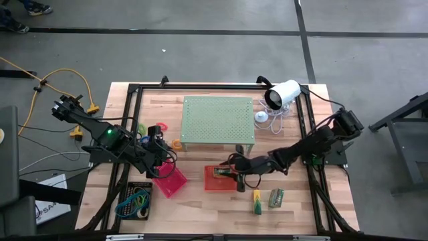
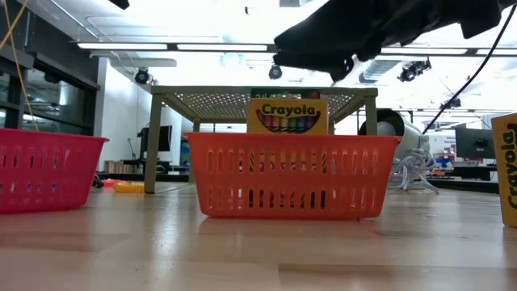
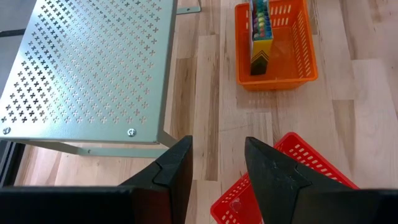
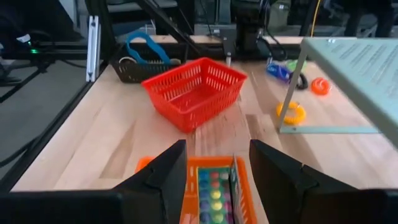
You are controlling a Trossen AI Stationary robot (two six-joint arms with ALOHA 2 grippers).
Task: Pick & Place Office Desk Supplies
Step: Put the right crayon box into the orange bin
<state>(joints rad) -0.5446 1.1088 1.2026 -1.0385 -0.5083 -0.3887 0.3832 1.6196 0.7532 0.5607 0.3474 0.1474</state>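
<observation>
Orange basket (image 2: 295, 174): Crayola box (image 2: 287, 115) label only low view.

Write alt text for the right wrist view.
The right pincer, open, hangs over an orange basket holding a crayon box. Beyond on the wooden table sit an empty red basket, a yellow ring and the pale green perforated stand.

"Crayola" reads on the yellow crayon box (image 2: 287, 115) standing in the orange basket (image 2: 291, 178); its smaller print seems illegible.
</observation>
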